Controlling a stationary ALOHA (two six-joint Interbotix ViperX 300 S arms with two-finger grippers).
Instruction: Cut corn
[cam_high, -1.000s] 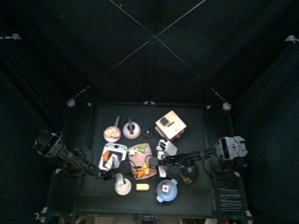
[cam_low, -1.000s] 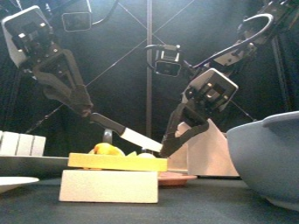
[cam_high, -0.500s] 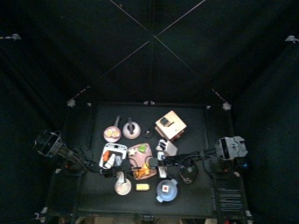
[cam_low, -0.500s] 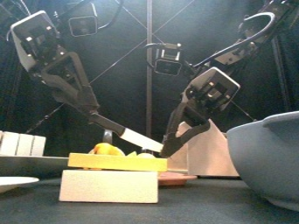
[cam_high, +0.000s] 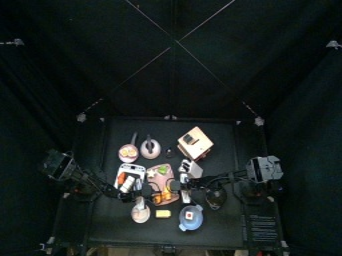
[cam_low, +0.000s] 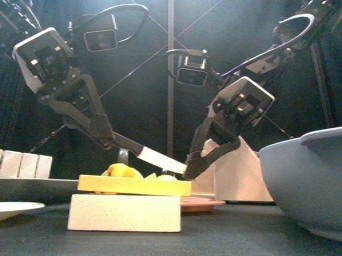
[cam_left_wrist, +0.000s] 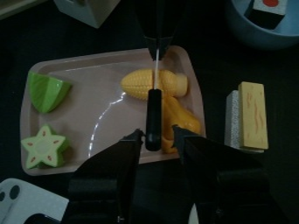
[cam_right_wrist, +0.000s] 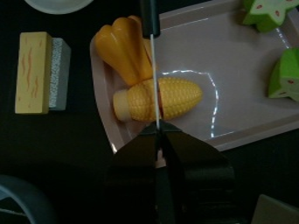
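A cob of corn lies on a pink tray, beside orange pieces. A knife is held above the cob, and my right gripper is shut on one end of it. The knife's dark far end reaches between the jaws of my left gripper. Those jaws stand open on either side of it, just over the tray. From the front, the blade slants down from left to right above the corn.
On the tray also lie a green wedge and a pale star-shaped slice. A yellow sponge block sits beside the tray, and a blue bowl at the front right. A wooden box, a small bowl and a pan stand behind.
The left arm's upper part has come lower and a little to the right, and its jaws have narrowed slightly. The knife and the right arm have shifted slightly; the corn has not moved.
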